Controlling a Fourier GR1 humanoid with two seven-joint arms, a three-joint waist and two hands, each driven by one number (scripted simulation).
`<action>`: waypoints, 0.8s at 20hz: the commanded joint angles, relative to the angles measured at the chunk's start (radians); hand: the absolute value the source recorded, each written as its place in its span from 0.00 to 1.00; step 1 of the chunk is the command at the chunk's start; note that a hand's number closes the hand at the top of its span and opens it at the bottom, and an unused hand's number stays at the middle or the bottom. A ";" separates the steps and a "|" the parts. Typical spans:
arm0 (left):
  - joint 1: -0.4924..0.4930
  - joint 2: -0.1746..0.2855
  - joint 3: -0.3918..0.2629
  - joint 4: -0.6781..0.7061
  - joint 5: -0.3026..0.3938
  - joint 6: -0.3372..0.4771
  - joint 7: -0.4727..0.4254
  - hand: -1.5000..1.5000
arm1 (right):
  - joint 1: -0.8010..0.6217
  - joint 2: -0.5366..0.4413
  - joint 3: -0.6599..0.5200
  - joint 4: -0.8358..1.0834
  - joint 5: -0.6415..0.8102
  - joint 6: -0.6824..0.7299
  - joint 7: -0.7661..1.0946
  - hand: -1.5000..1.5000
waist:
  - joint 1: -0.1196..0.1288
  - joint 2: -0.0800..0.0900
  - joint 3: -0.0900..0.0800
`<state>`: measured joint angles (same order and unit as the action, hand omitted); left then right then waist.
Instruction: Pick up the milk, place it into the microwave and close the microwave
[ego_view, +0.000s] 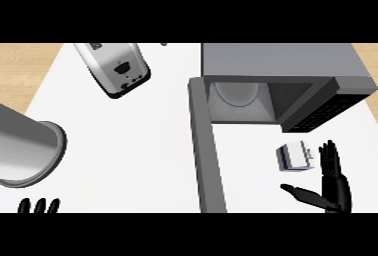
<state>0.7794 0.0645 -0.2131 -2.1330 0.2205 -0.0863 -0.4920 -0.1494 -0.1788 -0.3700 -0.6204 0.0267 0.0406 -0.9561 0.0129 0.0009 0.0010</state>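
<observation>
While the microwave (280, 60) stands with its door (207, 150) swung out, the right hand (334, 187), open wide and holding nothing, should be brought round the sides of the milk carton (295, 157) before lifting. The carton is seen on the counter (133, 150) just left of its fingers (328, 160), not touched. The left hand (40, 206) is rested open, lower left.

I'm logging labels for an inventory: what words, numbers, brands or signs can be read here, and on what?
Nothing here is legible.
On the small white-and-blue milk carton: a blue patch, no readable text.
On the black control panel of the grey microwave: marks too small to read.
On the silver toaster: dark marks, unreadable.
</observation>
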 joint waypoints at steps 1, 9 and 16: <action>0.023 0.006 -0.007 -0.038 0.008 0.004 0.014 0.00 | -0.049 0.003 0.010 0.113 0.023 -0.040 -0.087 0.00 | -0.001 0.000 0.000; 0.051 0.019 -0.012 -0.028 0.019 -0.012 -0.012 0.00 | -0.140 -0.017 0.001 0.236 0.015 0.002 -0.155 0.00 | 0.004 0.001 0.001; 0.038 -0.010 -0.055 -0.007 -0.029 0.015 -0.051 0.00 | -0.199 -0.002 0.000 0.288 0.001 -0.006 -0.131 0.00 | 0.004 0.001 0.001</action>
<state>0.8126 0.0710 -0.2320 -2.1199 0.2194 -0.0913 -0.5402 -0.2959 -0.1897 -0.3577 -0.3872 0.0406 0.0403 -1.0389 0.0144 0.0012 0.0012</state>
